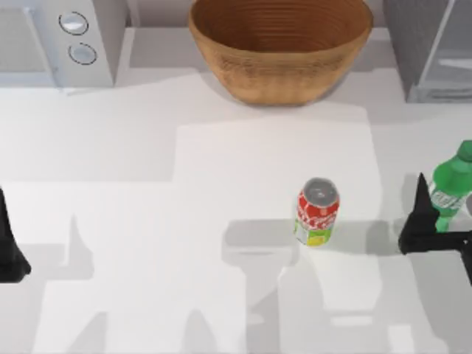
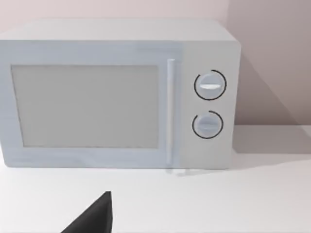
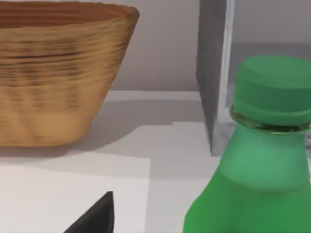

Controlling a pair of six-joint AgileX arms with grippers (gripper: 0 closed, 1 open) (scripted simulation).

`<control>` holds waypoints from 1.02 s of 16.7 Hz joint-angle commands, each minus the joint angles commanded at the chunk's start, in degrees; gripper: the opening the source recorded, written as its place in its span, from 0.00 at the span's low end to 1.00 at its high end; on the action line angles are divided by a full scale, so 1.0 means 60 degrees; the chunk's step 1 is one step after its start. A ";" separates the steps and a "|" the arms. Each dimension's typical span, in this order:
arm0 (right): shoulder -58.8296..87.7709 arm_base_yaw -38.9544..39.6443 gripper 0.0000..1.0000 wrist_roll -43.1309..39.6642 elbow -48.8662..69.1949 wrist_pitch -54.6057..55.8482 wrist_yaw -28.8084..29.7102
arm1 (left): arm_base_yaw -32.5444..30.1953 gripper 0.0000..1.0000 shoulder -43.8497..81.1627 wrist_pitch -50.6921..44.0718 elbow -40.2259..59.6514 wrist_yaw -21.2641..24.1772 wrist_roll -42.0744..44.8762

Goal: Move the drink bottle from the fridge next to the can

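Green translucent plastic drink bottle (image 1: 451, 186): upright at table's right edge, right of short red can (image 1: 317, 212). Right gripper (image 1: 442, 228) apparently pinching it; left gripper's (image 1: 9, 251) spread indeterminable.

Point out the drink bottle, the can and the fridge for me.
drink bottle (image 1: 451, 186), top view, labelled body.
can (image 1: 318, 211), top view, red side.
fridge (image 1: 410, 44), top view, grey side wall.

The AgileX pair is matte black throughout. The right gripper (image 1: 442, 221) has a tapering, pointed finger rising from a blocky crossbar (no markings or screws are discernible). The left gripper (image 1: 9, 254) appears as a dark angular wedge, perhaps one finger (image 2: 92, 218).
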 joint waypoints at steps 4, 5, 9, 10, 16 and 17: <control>-0.0985 -0.0151 1.00 0.0025 -0.0128 -0.0696 -0.0130 | 0.0000 1.00 0.0000 0.0000 0.0000 0.0000 0.0000; -0.1479 -0.0226 1.00 0.0032 -0.0197 -0.1087 -0.0212 | 0.0000 1.00 0.0000 0.0000 0.0000 0.0000 0.0000; -0.4145 -0.0659 1.00 0.0043 -0.0572 -0.3543 -0.0721 | 0.0000 1.00 0.0000 0.0000 0.0000 0.0000 0.0000; -0.4936 -0.0819 1.00 0.0041 -0.0680 -0.4349 -0.0893 | 0.0000 1.00 0.0000 0.0000 0.0000 0.0000 0.0000; -1.0206 -0.2310 1.00 -0.0046 -0.1152 -0.9692 -0.2138 | 0.0000 1.00 0.0000 0.0000 0.0000 0.0000 0.0000; -1.1091 -0.2622 1.00 -0.0077 -0.1164 -1.0543 -0.2384 | 0.0000 1.00 0.0000 0.0000 0.0000 0.0000 0.0000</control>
